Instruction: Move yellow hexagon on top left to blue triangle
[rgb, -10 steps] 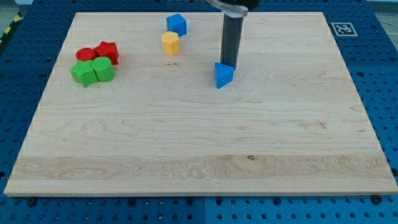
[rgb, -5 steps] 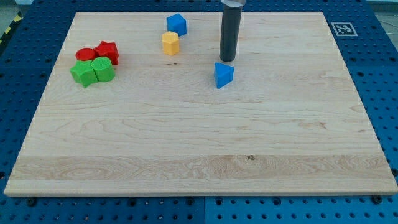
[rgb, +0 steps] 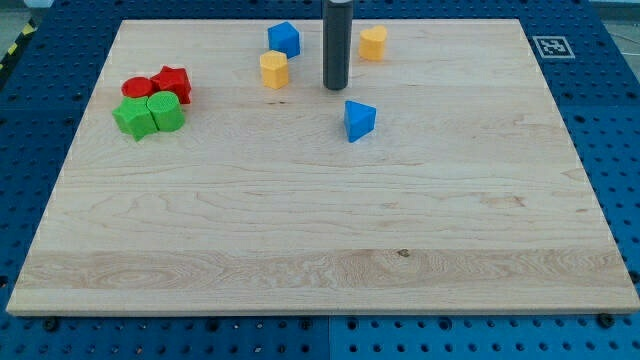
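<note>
The only marking is a black-and-white square tag at the desk's top right corner; nothing readable. The rod stands upright, my tip resting between the yellow hexagon on its left and the blue triangle lower right, touching neither. The arm carries no gripper. A second yellow block sits toward the top, right of the rod.
</note>
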